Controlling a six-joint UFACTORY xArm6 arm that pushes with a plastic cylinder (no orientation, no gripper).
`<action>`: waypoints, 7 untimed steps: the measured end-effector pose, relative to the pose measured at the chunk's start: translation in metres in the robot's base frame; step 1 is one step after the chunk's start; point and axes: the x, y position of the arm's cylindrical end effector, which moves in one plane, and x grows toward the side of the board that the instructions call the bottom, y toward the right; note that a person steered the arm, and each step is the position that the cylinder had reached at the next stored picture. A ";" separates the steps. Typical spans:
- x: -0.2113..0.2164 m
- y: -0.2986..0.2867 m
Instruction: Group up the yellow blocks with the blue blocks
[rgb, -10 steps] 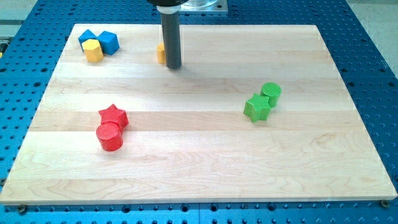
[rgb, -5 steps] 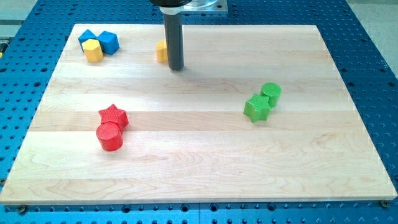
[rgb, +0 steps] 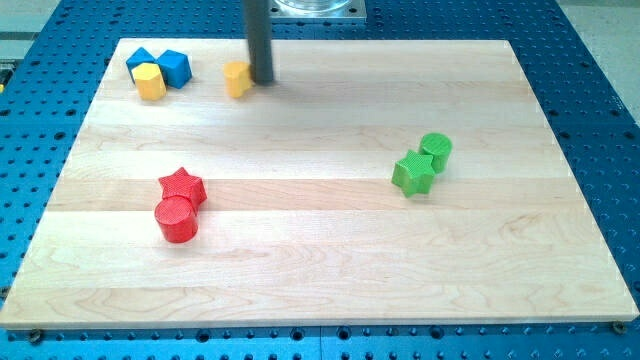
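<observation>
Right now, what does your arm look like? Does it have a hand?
No hand. My arm ends in a straight, smooth, dark grey rod, round like a thick pencil. At the view's top it runs out of sight. I see no cables, stickers or markings on it. My tip is a plain blunt end, right beside a yellow block.

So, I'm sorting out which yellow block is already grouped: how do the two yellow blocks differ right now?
The yellow block at the view's left touches the two blue blocks; the other yellow block stands apart from them, further to the view's right. My tip is right beside the second one, on its right side; the first has nothing pushing it. The first looks hexagonal; the second's shape is unclear. Both are yellow and near the board's top edge.
</observation>
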 end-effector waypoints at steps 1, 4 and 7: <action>0.005 -0.021; 0.044 -0.028; 0.060 -0.042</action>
